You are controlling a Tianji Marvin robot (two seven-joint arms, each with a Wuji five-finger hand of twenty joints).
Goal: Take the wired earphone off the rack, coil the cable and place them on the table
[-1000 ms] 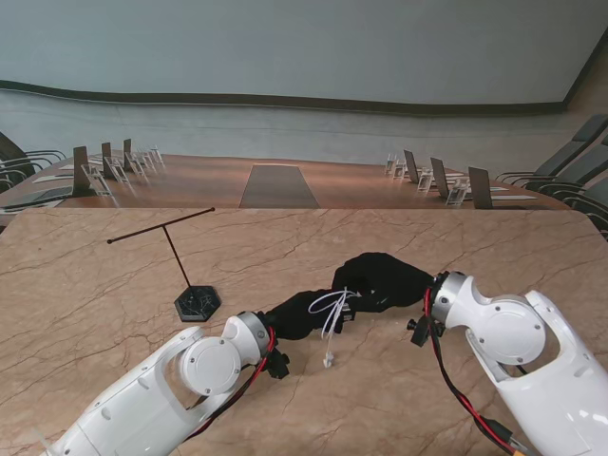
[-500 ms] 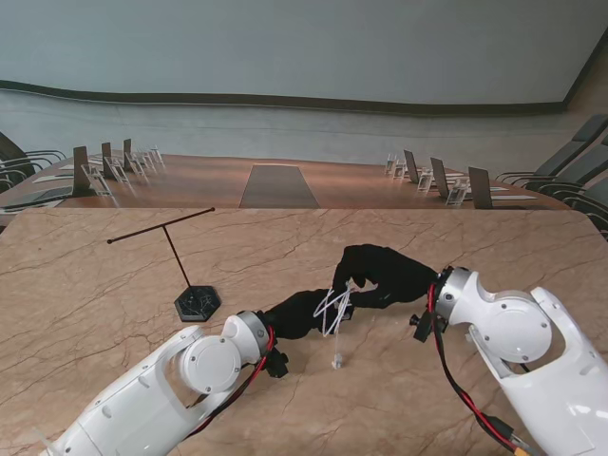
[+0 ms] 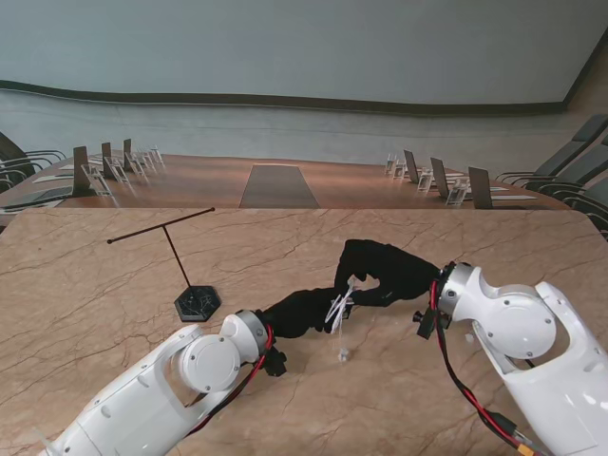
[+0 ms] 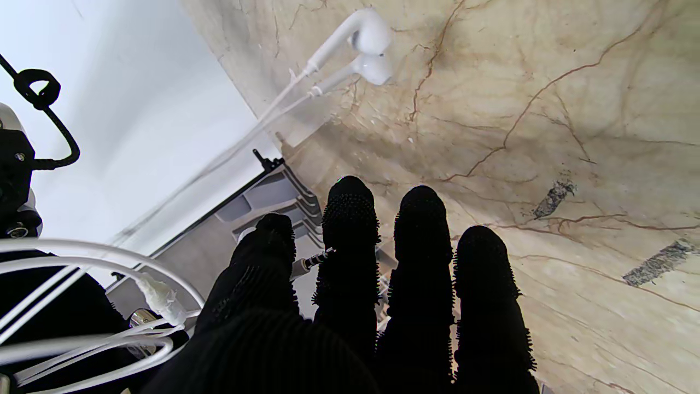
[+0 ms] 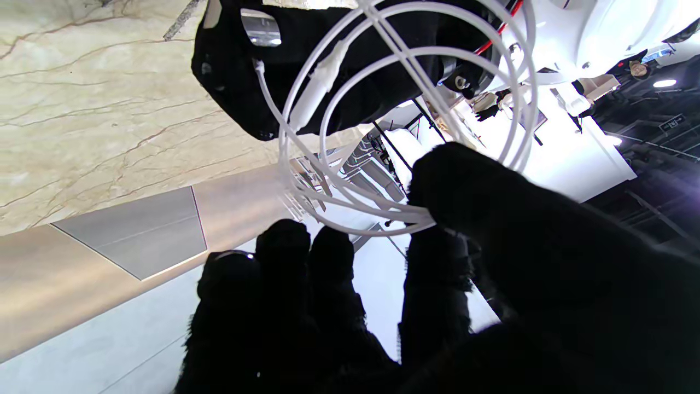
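Observation:
The white wired earphone hangs between my two black-gloved hands above the marble table (image 3: 114, 313). Its cable is gathered in loops (image 3: 339, 306), and the two earbuds (image 3: 344, 356) dangle just over the table nearer to me. My right hand (image 3: 380, 271) pinches the loops (image 5: 311, 93) between thumb and finger. My left hand (image 3: 302, 312) reaches in from the left with fingers nearly straight, and the metal plug (image 4: 311, 261) sits between two of them. The earbuds (image 4: 372, 38) hang beyond the left fingertips. The thin black rack (image 3: 171, 245) stands bare at the left.
The rack's hexagonal black base (image 3: 197, 303) sits just left of my left forearm. Beyond the table's far edge is a long conference table with chairs and name stands (image 3: 114, 166).
My right hand has lifted slightly and shifted right, drawing the loops tighter. The dangling earbuds swung a little to the right. The left arm has barely moved.

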